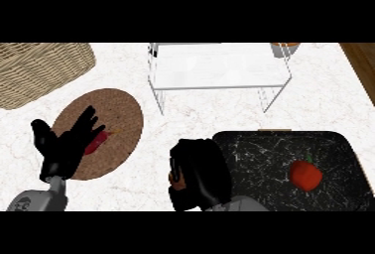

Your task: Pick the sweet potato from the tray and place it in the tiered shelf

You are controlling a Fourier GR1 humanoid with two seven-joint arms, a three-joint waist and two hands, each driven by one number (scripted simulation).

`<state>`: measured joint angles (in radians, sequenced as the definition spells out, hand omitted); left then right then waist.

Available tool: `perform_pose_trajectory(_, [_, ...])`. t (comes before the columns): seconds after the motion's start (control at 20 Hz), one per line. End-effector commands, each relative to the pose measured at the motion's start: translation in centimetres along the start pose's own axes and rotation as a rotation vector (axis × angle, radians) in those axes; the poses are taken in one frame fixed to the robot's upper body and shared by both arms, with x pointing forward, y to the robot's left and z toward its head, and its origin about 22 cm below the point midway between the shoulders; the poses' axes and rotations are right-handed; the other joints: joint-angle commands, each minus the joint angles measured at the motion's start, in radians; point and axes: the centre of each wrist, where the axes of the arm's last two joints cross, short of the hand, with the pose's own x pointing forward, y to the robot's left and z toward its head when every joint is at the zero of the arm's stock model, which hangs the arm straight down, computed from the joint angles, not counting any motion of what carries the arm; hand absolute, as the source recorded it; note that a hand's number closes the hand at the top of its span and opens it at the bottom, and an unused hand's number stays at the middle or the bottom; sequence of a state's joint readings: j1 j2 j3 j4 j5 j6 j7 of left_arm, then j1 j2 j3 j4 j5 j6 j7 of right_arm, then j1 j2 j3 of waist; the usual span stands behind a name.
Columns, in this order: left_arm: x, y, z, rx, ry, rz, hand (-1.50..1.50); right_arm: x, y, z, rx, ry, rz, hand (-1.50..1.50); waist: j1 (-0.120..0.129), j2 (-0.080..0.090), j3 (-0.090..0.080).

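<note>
The sweet potato (306, 173) shows as a brown thing in my right hand; a red rounded lump with a small green tip lies right of centre on the black marbled tray (253, 149). My right hand (195, 171) hovers at the tray's left edge, well left of the red lump, fingers curled round the sweet potato, holding it. The tiered shelf (219, 69), white with thin clear legs, stands at the back centre beyond the tray. My left hand (64, 144) rests open at the left, fingers up.
A round brown mat (117, 106) lies under the left hand with a small red pepper (96, 144) on it. A wicker basket (40, 69) fills the back left corner. An orange thing (284, 45) peeks out behind the shelf. The counter's wooden edge (362, 64) runs along the right.
</note>
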<state>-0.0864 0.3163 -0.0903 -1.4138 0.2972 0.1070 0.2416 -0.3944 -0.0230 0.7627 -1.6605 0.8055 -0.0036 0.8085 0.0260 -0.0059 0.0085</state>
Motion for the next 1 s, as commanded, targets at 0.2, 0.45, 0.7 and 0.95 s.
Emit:
perform_pose_trajectory(0.2, [-2.3,0.3,0.1,0.045,0.108,-0.008,0.0,7.6,-8.0,1.2,-0.297,-0.019,-0.096,1.5,-0.015,0.001,-0.01])
perform_pose_trajectory(0.45, [-3.0,0.8,1.2,0.053,0.129,0.002,0.0,9.8,-12.6,2.1,-0.355,0.021,-0.107,1.5,-0.016,-0.002,-0.01])
perform_pose_trajectory(0.7, [-2.8,1.5,0.6,0.053,0.135,0.011,0.0,11.4,-17.4,0.3,-0.44,0.042,-0.115,1.5,-0.025,0.002,-0.011])
perform_pose_trajectory(0.95, [-2.0,0.9,0.5,0.045,0.114,0.001,0.0,12.3,-21.8,-2.2,-0.48,0.067,-0.16,1.5,-0.021,0.004,-0.01])
